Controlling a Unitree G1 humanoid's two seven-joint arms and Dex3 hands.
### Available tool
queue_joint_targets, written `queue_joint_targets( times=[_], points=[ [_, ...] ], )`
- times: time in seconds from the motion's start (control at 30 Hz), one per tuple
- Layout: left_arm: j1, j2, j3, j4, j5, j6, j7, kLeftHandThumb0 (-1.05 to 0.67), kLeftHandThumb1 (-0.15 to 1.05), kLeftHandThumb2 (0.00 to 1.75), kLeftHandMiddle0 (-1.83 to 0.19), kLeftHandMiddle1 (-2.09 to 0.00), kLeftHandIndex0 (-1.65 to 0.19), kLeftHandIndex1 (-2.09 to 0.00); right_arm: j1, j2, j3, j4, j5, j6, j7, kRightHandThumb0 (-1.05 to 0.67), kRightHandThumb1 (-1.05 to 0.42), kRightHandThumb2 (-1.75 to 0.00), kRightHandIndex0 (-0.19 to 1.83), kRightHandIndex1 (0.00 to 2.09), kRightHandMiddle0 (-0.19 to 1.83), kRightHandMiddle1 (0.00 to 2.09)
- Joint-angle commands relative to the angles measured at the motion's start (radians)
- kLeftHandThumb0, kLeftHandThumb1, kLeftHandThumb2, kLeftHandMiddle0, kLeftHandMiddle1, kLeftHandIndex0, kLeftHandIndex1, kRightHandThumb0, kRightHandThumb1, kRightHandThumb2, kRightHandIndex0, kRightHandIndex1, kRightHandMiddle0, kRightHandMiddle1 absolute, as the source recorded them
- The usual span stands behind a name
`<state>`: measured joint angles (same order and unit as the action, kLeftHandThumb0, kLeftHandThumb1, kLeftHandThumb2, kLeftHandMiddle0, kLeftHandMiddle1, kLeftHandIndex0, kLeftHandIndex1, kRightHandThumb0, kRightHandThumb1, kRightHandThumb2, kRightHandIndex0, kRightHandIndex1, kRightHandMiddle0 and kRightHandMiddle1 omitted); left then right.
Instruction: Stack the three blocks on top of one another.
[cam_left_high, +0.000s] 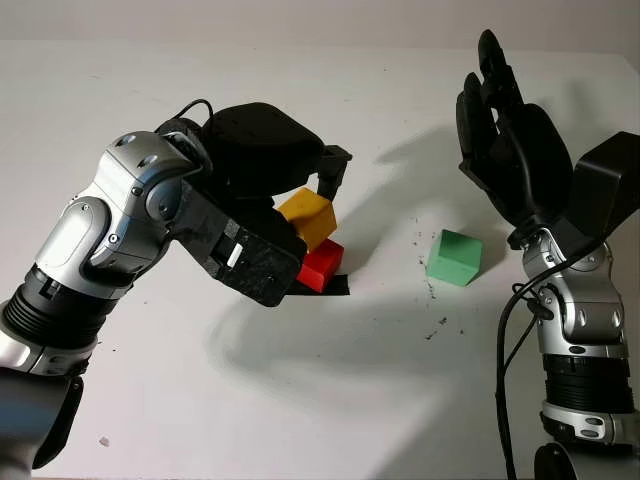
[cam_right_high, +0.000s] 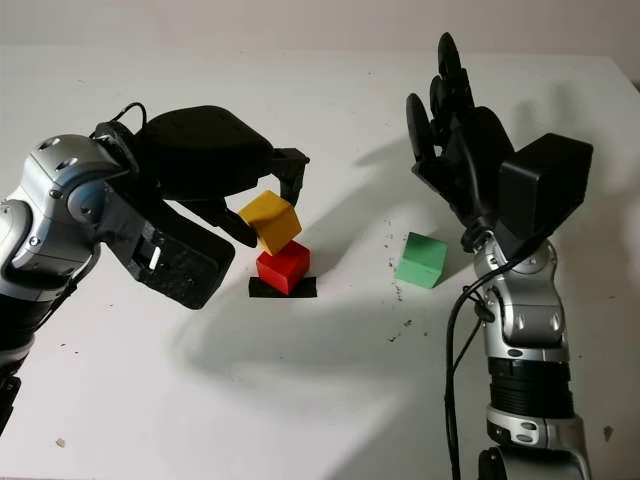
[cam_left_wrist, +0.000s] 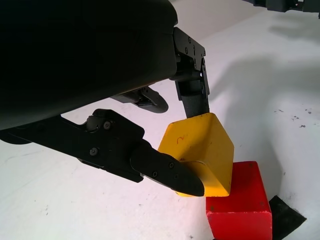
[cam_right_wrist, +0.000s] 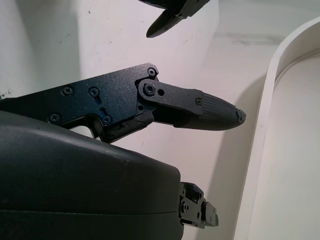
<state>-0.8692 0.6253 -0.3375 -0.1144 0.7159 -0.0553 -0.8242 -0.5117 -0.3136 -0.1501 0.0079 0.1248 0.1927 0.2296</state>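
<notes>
1. The yellow block (cam_right_high: 270, 221) sits tilted on top of the red block (cam_right_high: 283, 268), one lower edge touching the red block's top face while the rest is canted up. It is not yet seated flat.
2. The red block stands on a small black patch (cam_right_high: 283, 288) on the white table (cam_right_high: 330, 400), and serves here as the landmark.
3. The left hand (cam_left_wrist: 192, 132) is closed on the yellow block directly above the red block. One finger presses its far face and another finger (cam_left_wrist: 167, 171) bears on its near lower side.
4. The relation that matters: the yellow block leans off square over the red one, so I judge it needs levelling and centring before release.
5. The green block (cam_right_high: 421, 259) lies on the table well to the right of the red block, apart from it and untouched.
6. The right hand (cam_right_high: 452, 150) is open and holds nothing, raised above and just behind the green block. It is the nearer hand to that block.
7. A faint orange scrawl marks the yellow block's top face in the left wrist view; I cannot read it. No brand or label is legible.
</notes>
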Motion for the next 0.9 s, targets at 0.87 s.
queue_joint_targets(
  times=[0.87],
  points=[
    [-0.017,-0.045,-0.019,-0.057,0.027,0.1,-0.091,-0.37,1.03,0.06,-0.14,-0.83,-0.21,-1.41,0.012,0.026,0.014,-0.038,-0.003,0.031,-0.037,-0.65,-1.05,-0.62,-0.19,0.0,-0.19,0.0]
  ],
)
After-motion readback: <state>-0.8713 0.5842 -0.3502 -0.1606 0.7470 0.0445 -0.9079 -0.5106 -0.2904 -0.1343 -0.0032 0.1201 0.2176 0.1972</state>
